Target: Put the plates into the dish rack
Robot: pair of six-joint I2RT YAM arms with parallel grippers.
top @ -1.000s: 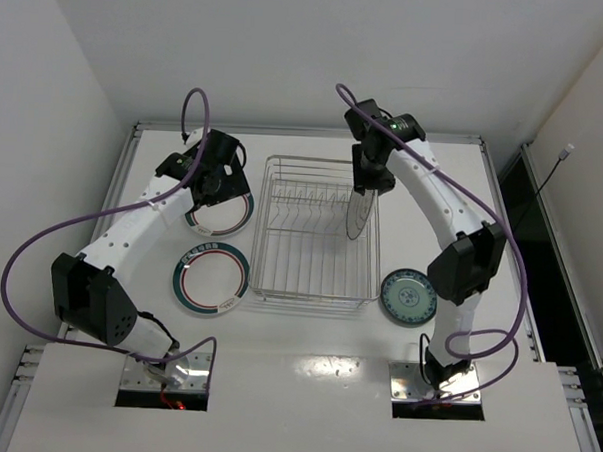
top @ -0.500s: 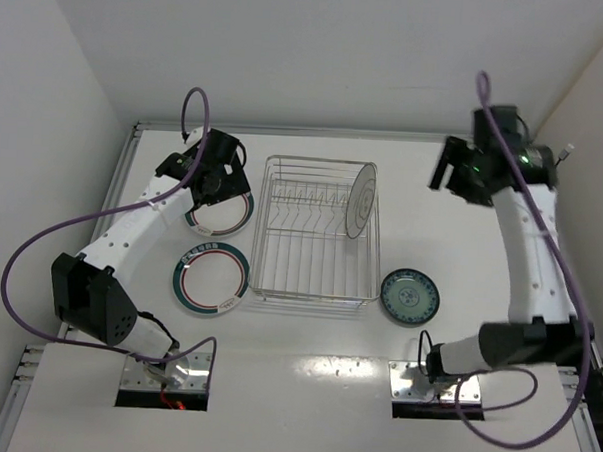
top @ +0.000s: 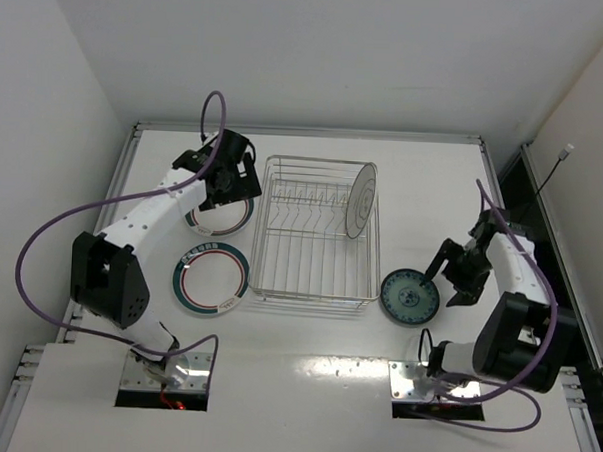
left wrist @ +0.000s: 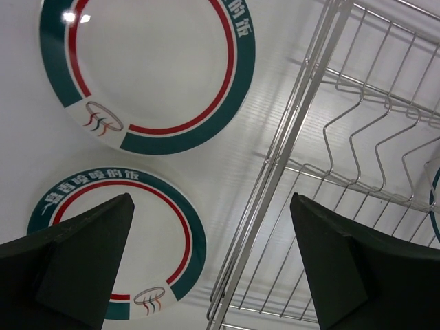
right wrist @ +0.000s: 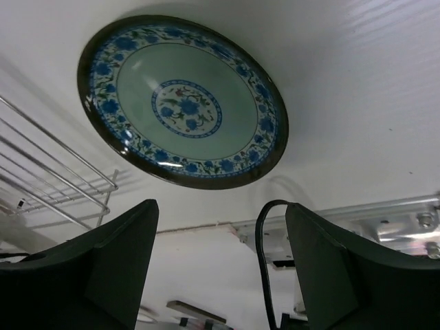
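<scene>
- While three plates are left on the table (top: 305,371), the loading step is judged to be in its middle, with one plate placed.
- The dish rack (top: 314,277) is seen in the centre of the overhead view. One white plate (top: 360,199) with a dark rim is standing on its edge at the upper right of the rack, held between the prongs.
- The teal patterned plate (top: 410,297) is lying flat on the table just beside the lower right corner of the rack.
- The right gripper (right wrist: 221,205) is held low, to the right of this plate. In its wrist view the fingers (right wrist: 96,268) are spread wide, nothing is held between them, and the plate fills the upper part of the frame.
- Two banded plates are lying flat at the left of the rack: the far banded plate (top: 232,219), partly covered by the arm, and the near banded plate (top: 211,278) below it.
- The left gripper (left wrist: 212,199) is held above them. Its fingers (left wrist: 75,261) are also wide apart and empty, with the rack wire at the right of that wrist view.
- The step in hand is judged to be the approach for the next pick, most likely of the teal plate by the right arm.
- For the next move, the fingers should be brought down over the rim and closed on it. Since the plate lies flat, one finger must be slid under its edge, so a slip is possible.
- After that, the plate should be turned upright and lowered between free prongs.
</scene>
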